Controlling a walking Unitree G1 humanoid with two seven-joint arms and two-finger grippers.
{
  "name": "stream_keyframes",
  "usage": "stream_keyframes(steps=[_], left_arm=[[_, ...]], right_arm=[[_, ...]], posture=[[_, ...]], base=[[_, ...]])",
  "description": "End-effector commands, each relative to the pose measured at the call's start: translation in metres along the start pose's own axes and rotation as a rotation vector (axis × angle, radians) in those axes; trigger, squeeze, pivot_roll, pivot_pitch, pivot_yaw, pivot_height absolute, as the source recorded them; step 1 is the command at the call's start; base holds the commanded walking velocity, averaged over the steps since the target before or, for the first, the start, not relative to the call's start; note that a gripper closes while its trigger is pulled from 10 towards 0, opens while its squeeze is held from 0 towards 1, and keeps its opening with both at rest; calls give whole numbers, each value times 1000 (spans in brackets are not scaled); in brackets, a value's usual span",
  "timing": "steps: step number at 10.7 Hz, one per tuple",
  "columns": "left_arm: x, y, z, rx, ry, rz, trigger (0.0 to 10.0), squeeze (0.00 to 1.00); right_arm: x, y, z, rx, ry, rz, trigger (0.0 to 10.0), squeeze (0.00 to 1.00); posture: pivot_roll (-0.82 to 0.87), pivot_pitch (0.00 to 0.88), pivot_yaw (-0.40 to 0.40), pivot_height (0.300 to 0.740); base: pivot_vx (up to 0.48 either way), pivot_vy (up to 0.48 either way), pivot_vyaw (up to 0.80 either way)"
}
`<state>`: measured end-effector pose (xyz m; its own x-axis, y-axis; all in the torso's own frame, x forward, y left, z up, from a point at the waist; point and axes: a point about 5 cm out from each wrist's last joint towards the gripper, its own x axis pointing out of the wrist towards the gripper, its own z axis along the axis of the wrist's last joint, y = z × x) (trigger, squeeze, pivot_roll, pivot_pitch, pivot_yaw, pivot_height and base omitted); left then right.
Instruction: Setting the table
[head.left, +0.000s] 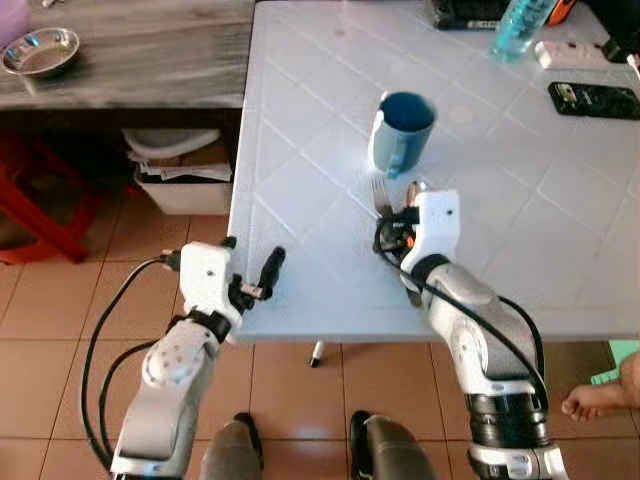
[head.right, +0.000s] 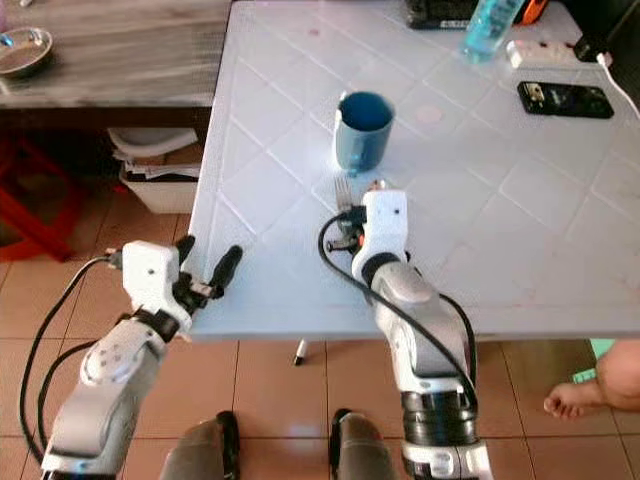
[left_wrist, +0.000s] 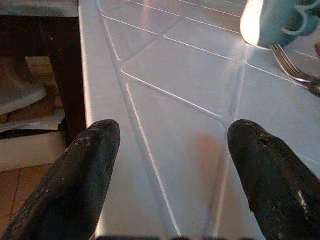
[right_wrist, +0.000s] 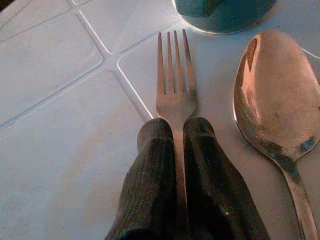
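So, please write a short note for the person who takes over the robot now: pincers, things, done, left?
Right pincer: shut on the fork, low over the white table, near the blue mug.
Left pincer: open, holding nothing, at the table's near left edge.
Spoon lies just right of the fork.
Done: mug and spoon are placed.
Left: probably release the fork and pull back.

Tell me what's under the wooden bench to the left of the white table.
Under the wooden bench, a white bin holds papers with a pale lid-like piece on top; a red stool stands further left. The bin's deeper contents are covered, and the space behind is too shadowed to read.
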<state>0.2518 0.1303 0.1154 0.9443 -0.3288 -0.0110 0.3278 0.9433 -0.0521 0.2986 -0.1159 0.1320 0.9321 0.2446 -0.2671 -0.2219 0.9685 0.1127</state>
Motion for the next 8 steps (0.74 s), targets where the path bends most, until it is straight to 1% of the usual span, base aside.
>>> stream_keyframes(steps=[1, 2, 4, 5, 8], left_arm=[[-1, 5, -4, 13, 16, 30, 10000, 0], [0, 8, -4, 14, 16, 55, 10000, 0], [4, 17, -4, 26, 12, 103, 10000, 0], [7, 22, -2, 29, -4, 116, 10000, 0], [12, 23, 1, 28, -36, 157, 10000, 0]], right_arm=[[0, 14, -35, 13, 153, 61, 0, 0], [0, 15, -31, 4, 129, 67, 0, 0], [2, 17, -23, -54, 62, 69, 0, 0], [2, 14, -18, -111, 22, 42, 0, 0], [3, 8, -8, -127, -57, 16, 0, 0]], posture=[[-34, 208, 17, 740], [-36, 204, 16, 740], [-42, 196, 13, 740], [-43, 191, 13, 740], [-47, 178, 16, 740]], base=[[0, 480, 0], [0, 480, 0], [0, 480, 0], [0, 461, 0], [0, 454, 0]])
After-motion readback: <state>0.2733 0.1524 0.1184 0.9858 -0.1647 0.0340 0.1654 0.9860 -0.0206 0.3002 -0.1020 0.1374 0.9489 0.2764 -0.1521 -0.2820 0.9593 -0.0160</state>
